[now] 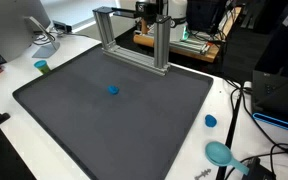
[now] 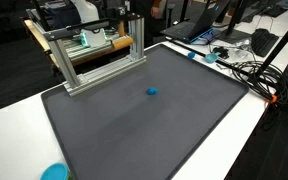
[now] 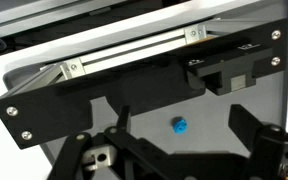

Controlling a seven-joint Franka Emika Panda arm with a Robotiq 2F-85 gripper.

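Note:
A small blue object lies near the middle of a dark grey mat in both exterior views point(image 1: 112, 89) point(image 2: 152, 90). The mat point(image 1: 94, 120) point(image 2: 154, 130) covers most of a white table. In the wrist view my gripper point(image 3: 182, 112) is open and empty, high above the mat. The blue object point(image 3: 179, 125) shows between its two dark fingers, touching neither. The fingers are not clearly seen in the exterior views.
An aluminium frame point(image 1: 134, 35) point(image 2: 94, 55) stands along the mat's far edge. A teal cup point(image 1: 42, 67), a blue cap point(image 1: 211, 121) and a teal round thing point(image 1: 220, 152) point(image 2: 54, 172) sit on the table. Cables point(image 1: 246, 100) point(image 2: 246, 70) lie beside the mat.

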